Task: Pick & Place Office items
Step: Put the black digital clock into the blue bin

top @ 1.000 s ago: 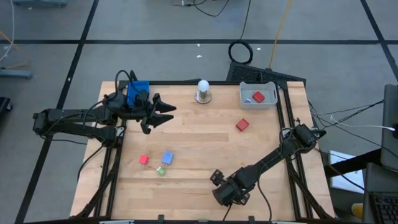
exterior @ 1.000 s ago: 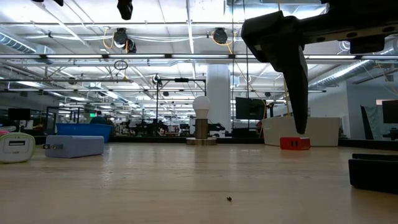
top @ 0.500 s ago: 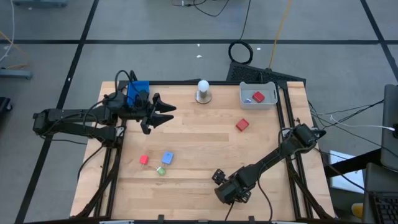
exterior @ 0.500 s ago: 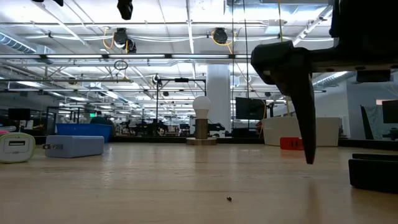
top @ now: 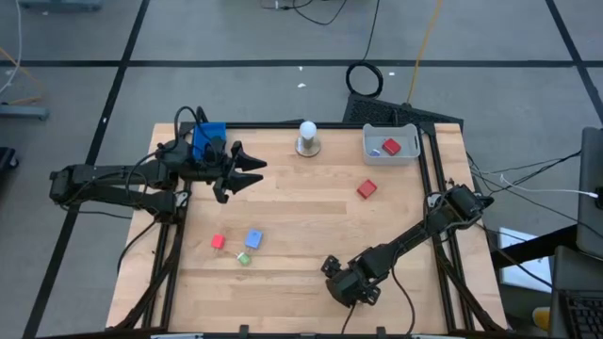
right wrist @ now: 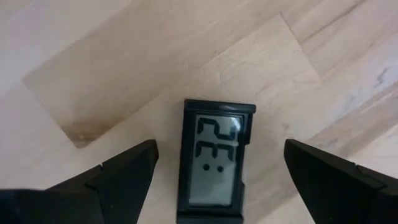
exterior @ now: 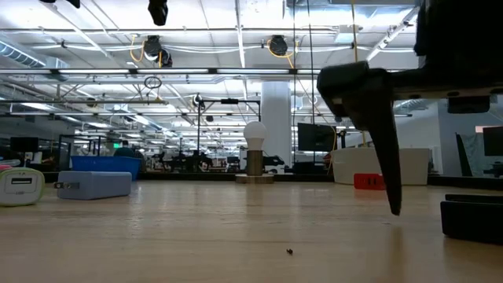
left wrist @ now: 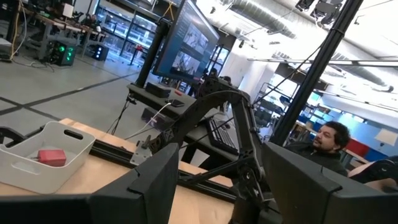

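- Shifted slightly along the table's near edge since a second ago: right gripper (top: 341,287), fingers spread wide and empty, poised directly above a small black digital clock (right wrist: 214,163) lying flat on the wood (display up, between the two fingers (right wrist: 121,174) in the right wrist view).
- Hovering unmoved by the blue tray (top: 208,139) at the table's far left: left gripper (top: 247,170), fingers partly apart, holding nothing.
- Lying loose left of centre: small red block (top: 218,241), light-blue block (top: 253,238), green bit (top: 244,258), close together.
- Resting alone right of centre: another red block (top: 366,189).
- Sitting inside the grey tray (top: 409,144) at far right: red piece (top: 391,146).
- Standing at the far edge: white light bulb on a round base (top: 307,138).
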Controlling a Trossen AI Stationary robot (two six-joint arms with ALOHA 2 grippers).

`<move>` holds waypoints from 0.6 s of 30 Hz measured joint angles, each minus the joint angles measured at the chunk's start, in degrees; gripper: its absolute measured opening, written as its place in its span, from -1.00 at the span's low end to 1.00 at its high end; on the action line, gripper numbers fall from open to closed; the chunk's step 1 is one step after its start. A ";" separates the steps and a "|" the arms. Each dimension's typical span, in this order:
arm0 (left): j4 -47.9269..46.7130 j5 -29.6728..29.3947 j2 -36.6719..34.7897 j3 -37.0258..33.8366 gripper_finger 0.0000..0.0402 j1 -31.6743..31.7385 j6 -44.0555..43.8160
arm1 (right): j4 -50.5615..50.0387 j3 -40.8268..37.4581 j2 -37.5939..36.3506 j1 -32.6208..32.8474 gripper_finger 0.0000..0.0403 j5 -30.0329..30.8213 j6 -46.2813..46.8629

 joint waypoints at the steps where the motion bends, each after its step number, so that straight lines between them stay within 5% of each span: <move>1: 0.02 0.00 0.00 0.00 0.14 0.00 0.02 | -0.14 0.00 0.04 -0.07 0.74 -1.37 0.87; 11: 0.02 0.00 0.00 0.00 0.14 0.00 -0.04 | -1.01 -0.07 0.21 0.07 0.73 -4.53 1.33; 18: 0.04 0.00 0.00 0.00 0.14 0.00 -0.37 | -1.21 -0.09 0.23 0.15 0.49 -5.05 0.13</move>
